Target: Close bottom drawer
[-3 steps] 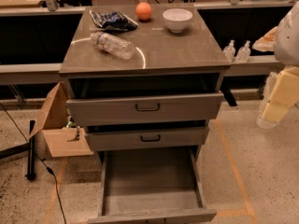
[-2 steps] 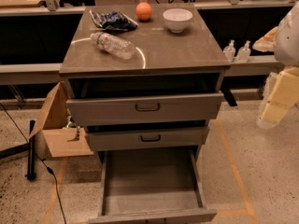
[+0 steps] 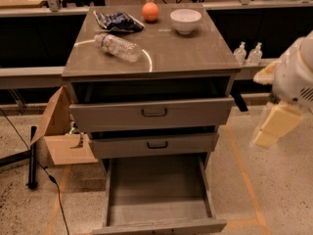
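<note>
The grey cabinet has three drawers, all standing open to some degree. The bottom drawer is pulled far out towards me; its long flat tray looks empty and its slim front panel sits at the lower edge of the view, with the handle hidden. The middle drawer and the top drawer stick out a little. My gripper, cream-coloured under a white arm, hangs in the air to the right of the cabinet at about middle-drawer height, apart from every drawer.
On the cabinet top lie a plastic bottle, a dark chip bag, an orange and a white bowl. An open cardboard box and a black stand with a cable are on the floor at left. Two small bottles stand on a ledge at right.
My gripper and arm have dropped a little and shifted left, towards the cabinet's right side. The drawers have not moved.
</note>
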Available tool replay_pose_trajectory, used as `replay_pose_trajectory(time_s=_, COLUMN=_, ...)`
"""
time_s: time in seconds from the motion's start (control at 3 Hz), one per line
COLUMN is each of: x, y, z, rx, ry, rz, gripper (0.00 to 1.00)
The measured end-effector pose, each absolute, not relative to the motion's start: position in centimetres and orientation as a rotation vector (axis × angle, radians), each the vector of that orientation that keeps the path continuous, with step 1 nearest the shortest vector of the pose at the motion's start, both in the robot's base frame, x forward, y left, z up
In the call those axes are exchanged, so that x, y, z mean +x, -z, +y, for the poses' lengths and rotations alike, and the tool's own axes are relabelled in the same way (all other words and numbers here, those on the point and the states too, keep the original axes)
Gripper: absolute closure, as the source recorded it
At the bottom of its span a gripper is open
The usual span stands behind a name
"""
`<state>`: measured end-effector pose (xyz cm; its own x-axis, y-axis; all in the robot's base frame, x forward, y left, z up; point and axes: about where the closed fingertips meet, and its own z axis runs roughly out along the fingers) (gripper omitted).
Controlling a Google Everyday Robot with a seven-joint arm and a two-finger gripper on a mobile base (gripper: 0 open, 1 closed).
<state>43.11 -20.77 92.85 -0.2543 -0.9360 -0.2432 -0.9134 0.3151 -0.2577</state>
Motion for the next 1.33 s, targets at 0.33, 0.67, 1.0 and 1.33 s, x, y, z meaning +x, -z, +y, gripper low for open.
replay_pose_trajectory(time_s=0.33, x=42.8, y=-86.1, z=-19.2, rx=-1.642, ry=0.026, rz=2.225, gripper=0.40)
replay_pose_trajectory(time_s=0.67, x=42.7, y=-78.8, z=-17.1, rx=-1.649, ry=-0.017, rz=2.170, gripper=0.71)
replay_pose_trajectory(time_s=1.0, x=42.3, y=-73.1, z=-15.0, rx=-1.700, ry=-0.006, rz=2.111, gripper=0.95)
replay_pose_trajectory(time_s=1.33, x=42.7, y=-72.9, z=-14.9, rx=-1.683, ry=0.016, rz=2.092, gripper=1.00)
